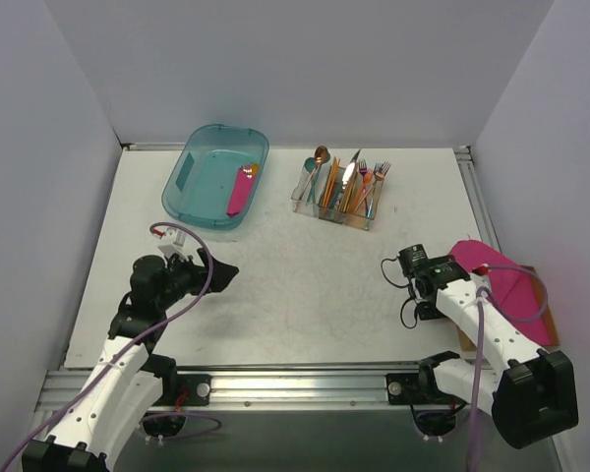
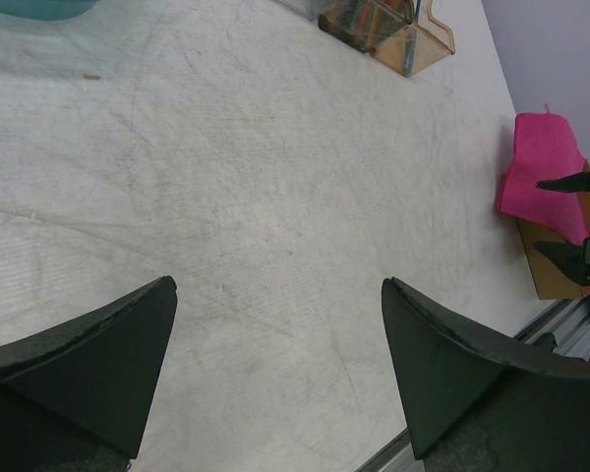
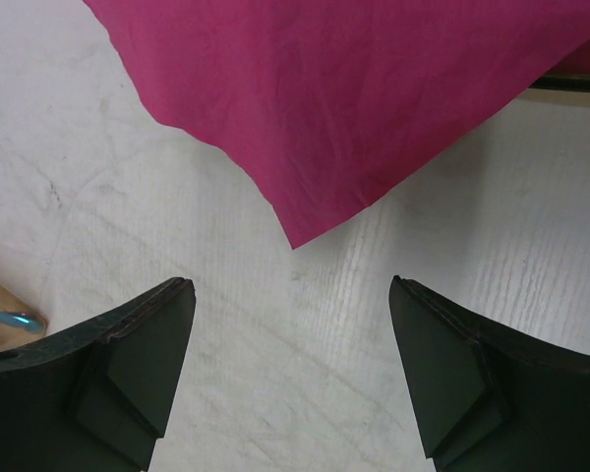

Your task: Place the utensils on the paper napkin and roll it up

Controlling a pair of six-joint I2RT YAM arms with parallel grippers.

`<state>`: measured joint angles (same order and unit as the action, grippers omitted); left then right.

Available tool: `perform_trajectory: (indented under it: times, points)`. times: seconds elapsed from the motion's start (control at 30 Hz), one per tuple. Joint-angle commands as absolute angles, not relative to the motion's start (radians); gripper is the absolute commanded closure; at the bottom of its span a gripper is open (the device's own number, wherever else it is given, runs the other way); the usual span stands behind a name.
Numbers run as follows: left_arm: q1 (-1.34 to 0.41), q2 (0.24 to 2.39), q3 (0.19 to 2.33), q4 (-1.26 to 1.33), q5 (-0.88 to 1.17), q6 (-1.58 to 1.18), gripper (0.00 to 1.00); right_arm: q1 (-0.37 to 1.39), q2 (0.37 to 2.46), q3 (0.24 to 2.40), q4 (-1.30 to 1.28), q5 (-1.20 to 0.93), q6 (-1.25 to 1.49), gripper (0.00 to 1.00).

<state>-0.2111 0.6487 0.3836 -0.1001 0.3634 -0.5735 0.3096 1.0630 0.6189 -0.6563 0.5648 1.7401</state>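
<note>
The copper-orange utensils (image 1: pixel 332 185) stand upright in a clear holder at the back centre of the table. At the right edge lies the magenta-pink paper napkin (image 1: pixel 475 259), its near part bulging up. One corner of that napkin (image 3: pixel 354 108) points at the bare table just ahead of my right gripper (image 3: pixel 290 285). In the top view this right gripper (image 1: pixel 403 278) stands open beside the napkin with nothing between its fingers. My left gripper (image 1: pixel 228 272) is open over bare table at the left, and the left wrist view shows the left gripper (image 2: pixel 278 285) empty.
A teal bin (image 1: pixel 192 187) at the back left holds a narrow pink roll (image 1: pixel 239 192). The clear holder (image 2: pixel 413 44) also carries teal and iridescent cutlery. More pink sheets (image 1: pixel 519 300) lie on a brown board (image 1: pixel 464 340) at the right edge. White walls enclose the table.
</note>
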Motion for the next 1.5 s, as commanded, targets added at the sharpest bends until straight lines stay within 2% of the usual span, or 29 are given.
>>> perform_trajectory:
  times: [0.0,0.3,0.6,0.8,0.9,0.93,0.97,1.47]
  points:
    - [-0.222,0.653,0.391,-0.040,0.353,-0.580,0.06,0.318,1.092,0.589,-0.641,0.669,1.806,0.19]
    - [-0.225,0.650,0.391,-0.040,0.350,-0.577,0.06,0.316,1.173,0.580,-0.614,0.758,1.850,0.21]
    - [-0.224,0.650,0.390,-0.038,0.348,-0.572,0.06,0.316,1.206,0.552,-0.571,0.834,1.871,0.32]
    - [-0.225,0.653,0.388,-0.035,0.347,-0.571,0.06,0.316,1.252,0.555,-0.554,0.851,1.871,0.59]
    - [-0.224,0.658,0.388,-0.035,0.347,-0.571,0.06,0.316,1.264,0.560,-0.545,0.848,1.861,0.79]
    - [-0.225,0.657,0.388,-0.035,0.345,-0.569,0.06,0.316,1.266,0.563,-0.543,0.842,1.850,0.92]
    - [-0.225,0.658,0.388,-0.034,0.344,-0.569,0.06,0.314,1.270,0.569,-0.543,0.838,1.841,1.00]
    - [-0.225,0.660,0.388,-0.032,0.339,-0.568,0.06,0.396,1.218,0.647,-0.528,0.766,1.709,1.00]
